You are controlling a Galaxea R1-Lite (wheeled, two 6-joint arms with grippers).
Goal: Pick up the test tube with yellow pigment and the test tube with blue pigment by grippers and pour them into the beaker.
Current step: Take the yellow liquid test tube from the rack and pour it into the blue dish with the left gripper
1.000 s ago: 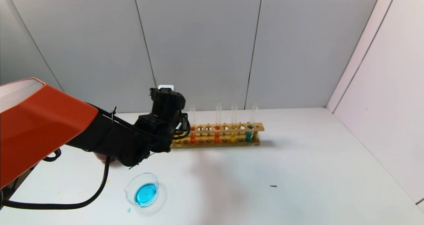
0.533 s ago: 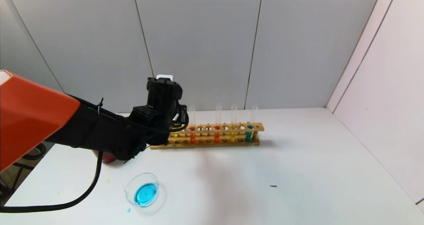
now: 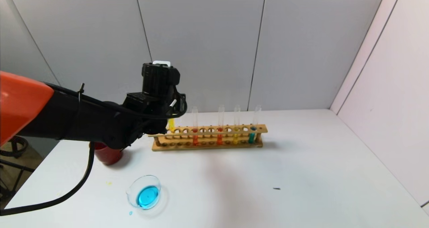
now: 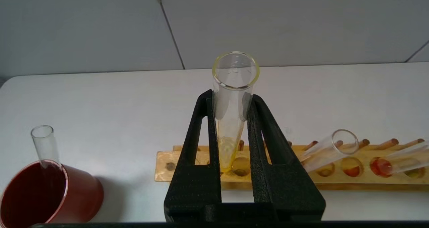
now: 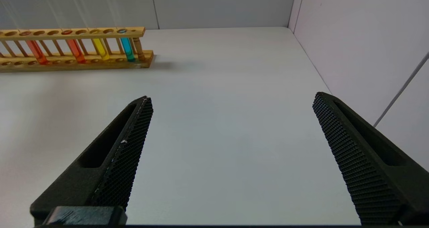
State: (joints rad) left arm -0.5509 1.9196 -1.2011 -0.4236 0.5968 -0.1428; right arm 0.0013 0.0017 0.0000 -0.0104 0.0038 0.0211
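Observation:
My left gripper is shut on the test tube with yellow pigment and holds it upright just above the left end of the wooden rack. In the left wrist view the gripper clamps the tube near its rim. The test tube with blue pigment stands at the rack's right end and also shows in the right wrist view. The beaker sits near the front left with blue liquid in it. My right gripper is open and empty over bare table.
A dark red cup stands left of the rack with an empty tube in it. The rack also holds two orange-red tubes and another yellow tube. A wall runs along the table's right side.
My left gripper has risen, lifting the yellow tube up out of the rack. The red cup has come into view below the arm.

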